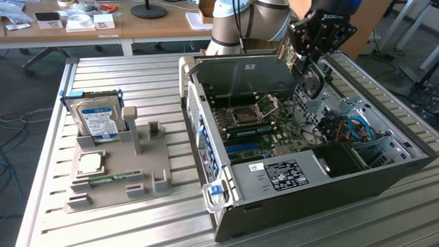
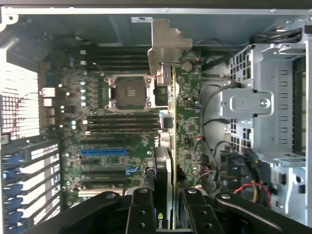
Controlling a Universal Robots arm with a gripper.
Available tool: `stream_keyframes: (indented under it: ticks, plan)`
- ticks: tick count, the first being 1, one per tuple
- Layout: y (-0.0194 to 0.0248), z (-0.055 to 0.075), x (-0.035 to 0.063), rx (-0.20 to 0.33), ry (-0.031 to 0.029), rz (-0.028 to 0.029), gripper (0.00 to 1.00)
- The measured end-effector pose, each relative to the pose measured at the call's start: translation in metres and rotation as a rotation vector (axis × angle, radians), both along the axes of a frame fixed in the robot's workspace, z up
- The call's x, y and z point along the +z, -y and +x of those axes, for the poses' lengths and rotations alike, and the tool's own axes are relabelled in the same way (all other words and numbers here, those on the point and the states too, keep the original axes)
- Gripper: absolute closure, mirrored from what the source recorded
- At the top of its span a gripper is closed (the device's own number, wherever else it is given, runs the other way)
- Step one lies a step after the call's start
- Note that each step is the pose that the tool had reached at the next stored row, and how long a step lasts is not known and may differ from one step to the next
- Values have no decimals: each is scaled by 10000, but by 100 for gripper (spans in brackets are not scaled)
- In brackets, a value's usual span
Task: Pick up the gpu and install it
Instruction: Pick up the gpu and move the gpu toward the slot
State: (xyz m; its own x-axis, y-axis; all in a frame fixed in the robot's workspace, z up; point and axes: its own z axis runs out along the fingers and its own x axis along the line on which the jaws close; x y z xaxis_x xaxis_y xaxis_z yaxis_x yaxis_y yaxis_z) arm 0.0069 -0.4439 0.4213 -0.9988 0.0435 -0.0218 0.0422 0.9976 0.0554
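The gpu (image 1: 312, 82) hangs on edge above the open computer case (image 1: 309, 198), over its far side, with my gripper (image 1: 317, 49) shut on it from above. Seen from the wrist, the gpu (image 2: 168, 146) runs edge-on away from my gripper (image 2: 168, 202). Its silver end bracket (image 2: 165, 41) is at the far end and its black fan side faces the CPU socket (image 2: 127, 91). The two black fingers (image 2: 141, 209) press on either side of the card. Below it lies the green motherboard (image 2: 122, 126) with a blue slot (image 2: 105, 151). The card is held above the board, apart from the slots.
A grey parts holder (image 1: 144, 154) at the exterior view's left carries a silver hard drive with a blue label (image 1: 98, 121), a processor chip (image 1: 90, 163) and a green memory stick (image 1: 113, 178). Inside the case are a metal drive cage (image 2: 263, 107) and loose cables (image 1: 346, 128).
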Motion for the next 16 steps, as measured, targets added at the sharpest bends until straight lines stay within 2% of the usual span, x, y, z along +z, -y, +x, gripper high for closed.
stream_keyframes:
  ticks: [8,16]
  plan:
    - [0,35,0,-1,0,0,73]
    - [0,134,0,-1,0,0,73]
